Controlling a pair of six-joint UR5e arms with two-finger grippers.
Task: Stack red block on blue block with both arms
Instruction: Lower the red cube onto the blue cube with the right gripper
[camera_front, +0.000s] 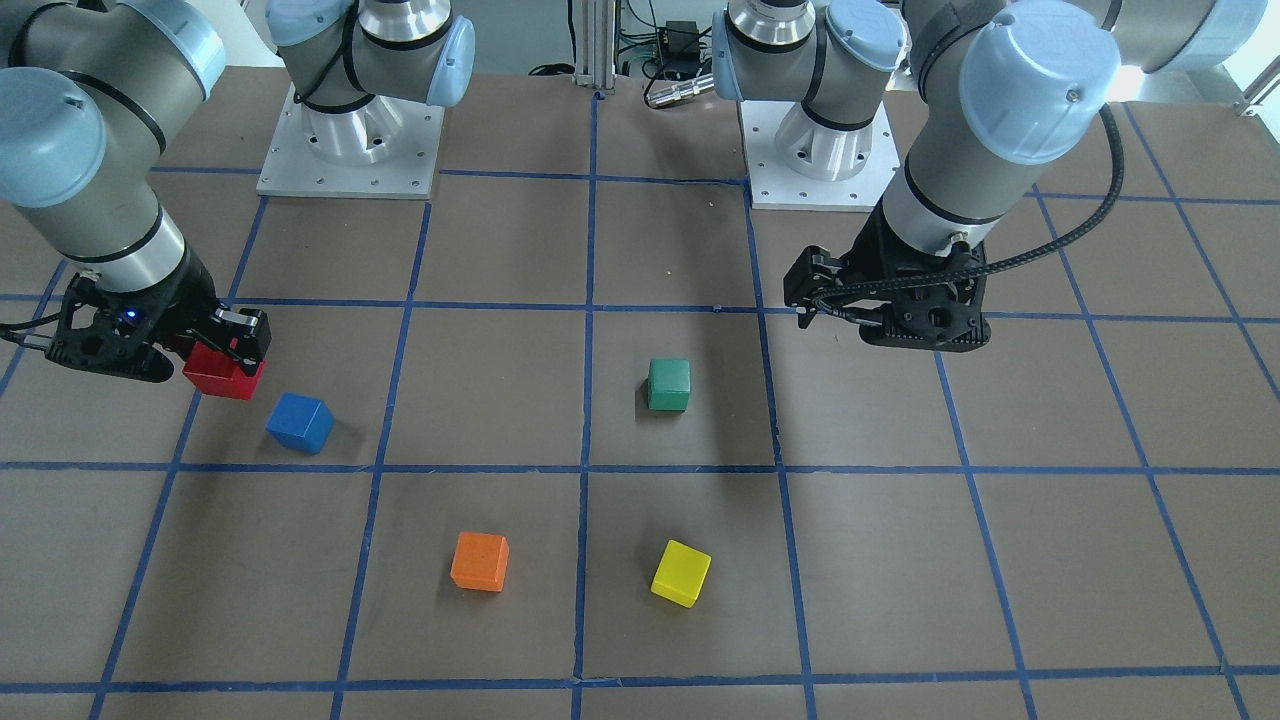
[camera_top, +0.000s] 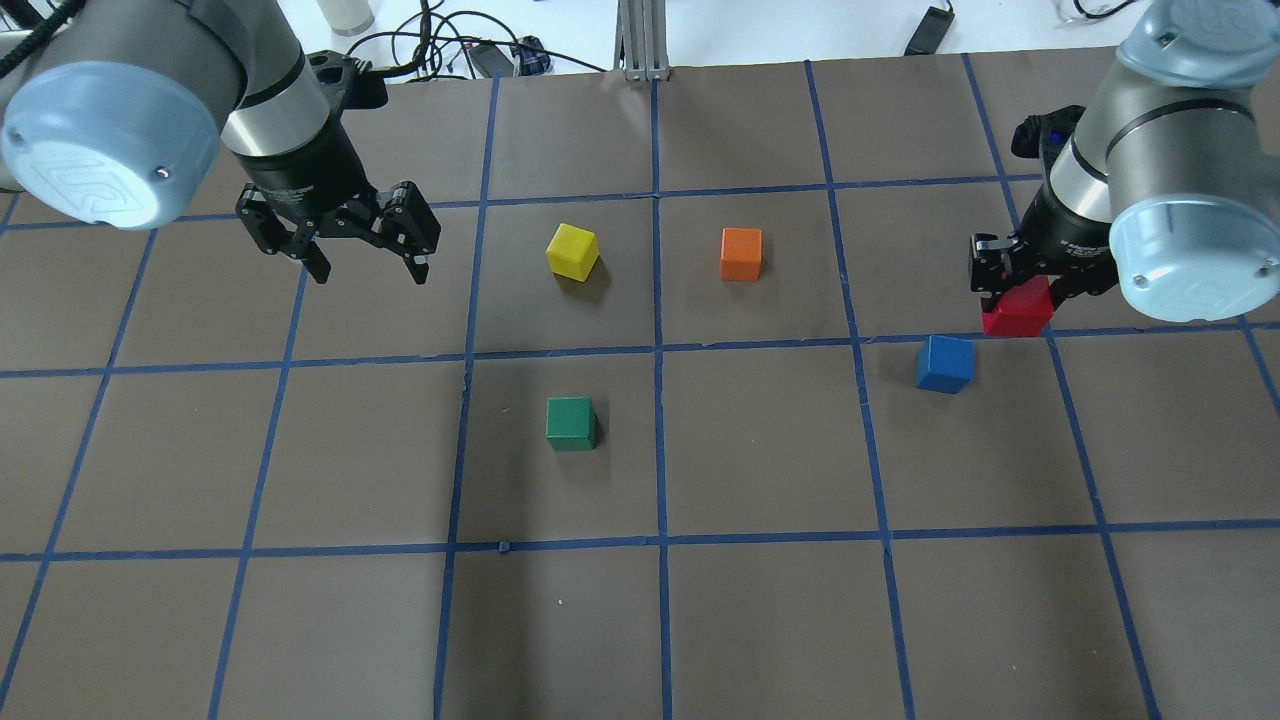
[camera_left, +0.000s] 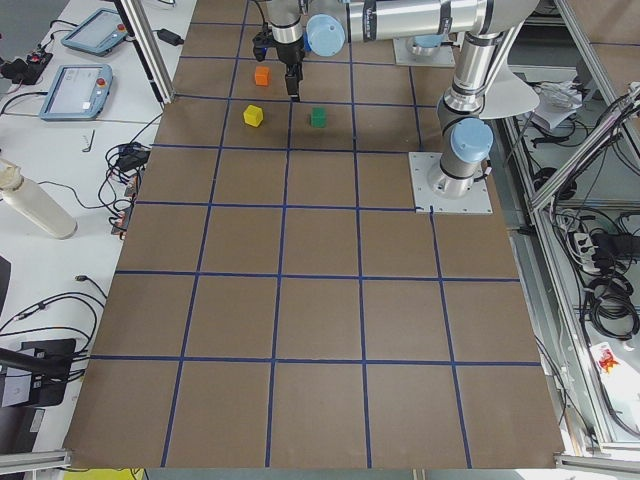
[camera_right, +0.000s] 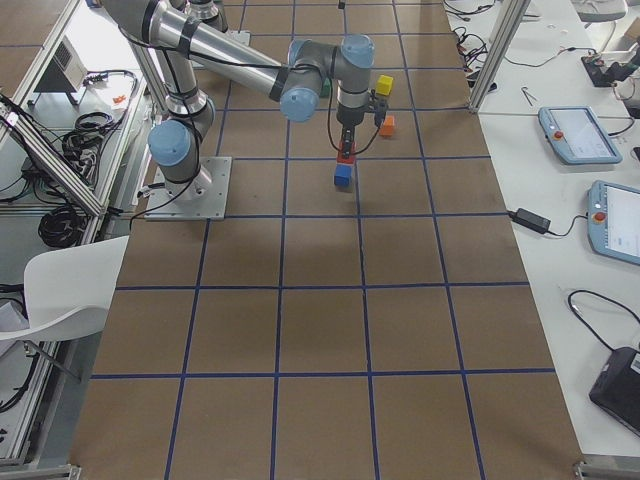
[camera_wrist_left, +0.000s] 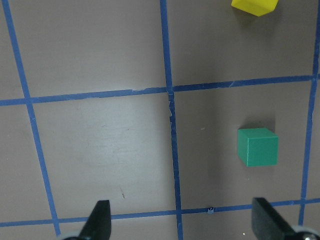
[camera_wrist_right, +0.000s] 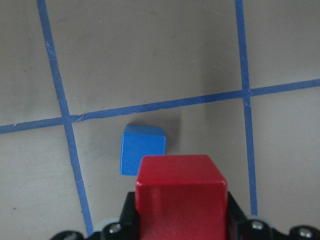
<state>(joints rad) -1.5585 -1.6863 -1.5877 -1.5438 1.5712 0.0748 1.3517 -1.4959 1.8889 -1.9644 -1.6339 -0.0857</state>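
Observation:
My right gripper is shut on the red block and holds it above the table. The red block also shows in the front view and fills the bottom of the right wrist view. The blue block sits on the table just beside and below the held red block; it also shows in the front view and the right wrist view. My left gripper is open and empty, hovering above the table; its fingertips frame bare table.
A green block lies mid-table, near the left gripper's view. A yellow block and an orange block sit further forward. Blue tape lines grid the brown table.

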